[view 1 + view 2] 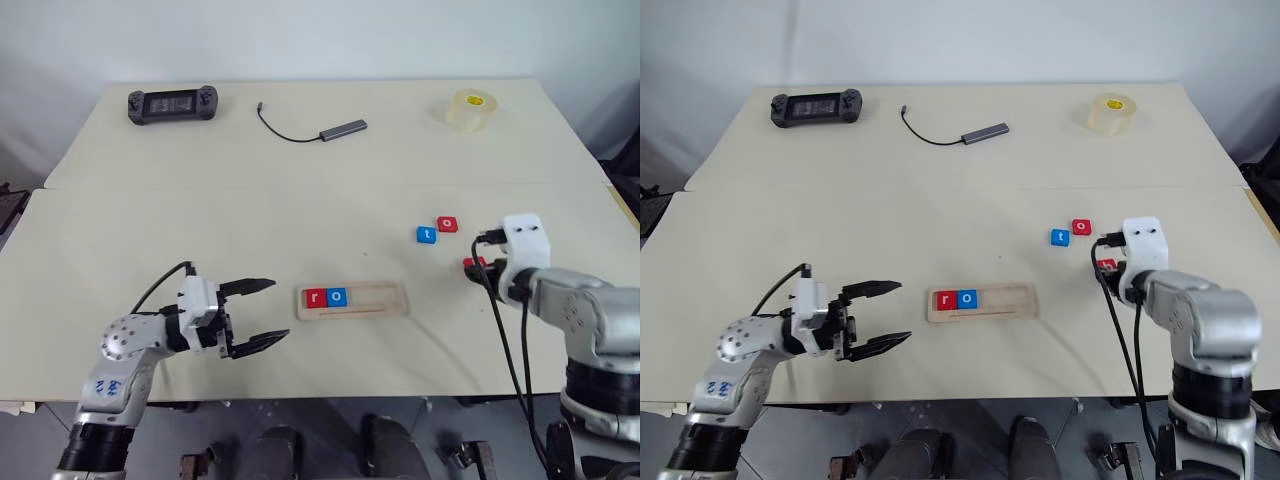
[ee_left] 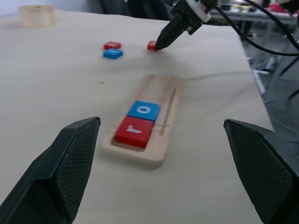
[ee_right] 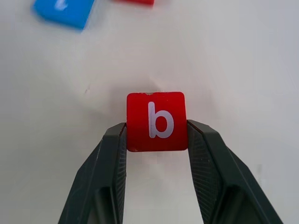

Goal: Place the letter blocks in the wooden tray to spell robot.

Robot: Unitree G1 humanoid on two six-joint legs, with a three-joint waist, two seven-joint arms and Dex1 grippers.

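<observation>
Right wrist view had the right pincer (image 3: pixel 156 135) clamped on the red b block (image 3: pixel 156 121), one finger on each side of it, over the worktop (image 1: pixel 300 200). Left pincer (image 1: pixel 262 313) stood wide apart, holding nothing, at 9 o'clock of the wooden tray (image 1: pixel 385 300) and aimed toward it. Tray sat near the worktop's front edge with the red r block (image 1: pixel 317 297) and blue o block (image 1: pixel 338 296) side by side at its left end. Blue t block (image 1: pixel 427 235) and red o block (image 1: pixel 447 224) lay touching at 1 o'clock from the tray, with the held b block at about 3 o'clock.
</observation>
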